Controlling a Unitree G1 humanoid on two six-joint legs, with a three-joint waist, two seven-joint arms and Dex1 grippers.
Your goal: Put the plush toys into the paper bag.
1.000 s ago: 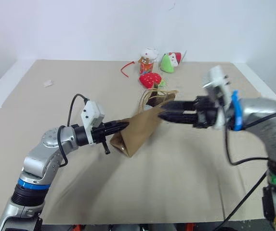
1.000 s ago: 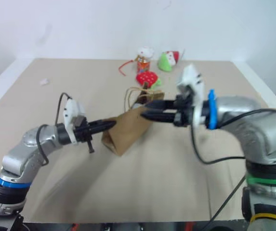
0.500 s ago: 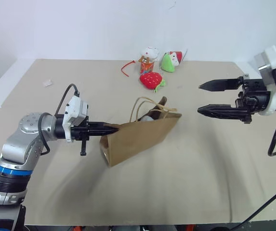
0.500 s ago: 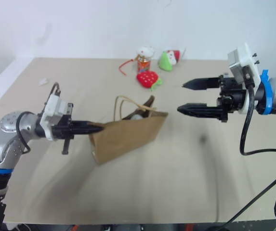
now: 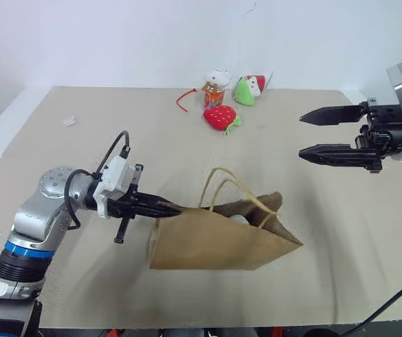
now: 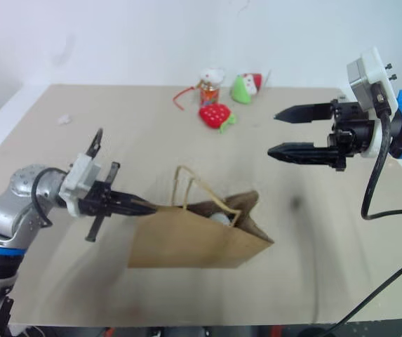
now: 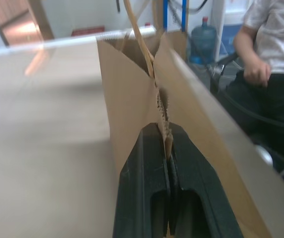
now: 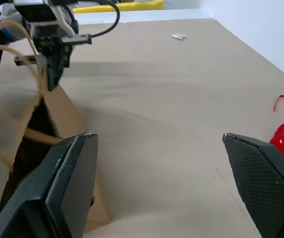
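Nearest the camera, the paper bag [image 5: 222,242] is held at the corner of its rim by the left claw [image 5: 172,208], whose fingers [image 7: 154,163] are pinched tight on the paper edge. Compared with a second ago, the bag has been drawn nearer and swung round: then it hung between the two claws with its base low to the left; now it lies with its mouth up and to the right, the cord handles [image 5: 223,184] arching above it.

A pale rounded object [image 5: 238,220] is glimpsed just inside the mouth, probably the white-and-yellow egg-shaped plush, though it is too hidden to be sure. The brown squirrel-like toy cannot be made out; whether it sits deeper in the bag cannot be told.

Further off, the right claw [image 5: 325,133] is seen well apart from the bag, its fingers spread wide and empty, whereas a second ago it was at the bag's mouth. That withdrawal suggests a toy has been dropped in, but the task is not yet done, as plush toys still lie outside the bag.

At the far edge of the worktop [image 5: 60,168] the red strawberry plush [image 5: 219,116], the green cone-shaped plush [image 5: 245,89] and a small white-topped figure [image 5: 216,86] are left untouched.

The pinch on the serrated paper rim is shown close up in the left wrist view, with a seated person [image 7: 275,54] beyond. In the right wrist view the left claw is seen from the bag's mouth side.
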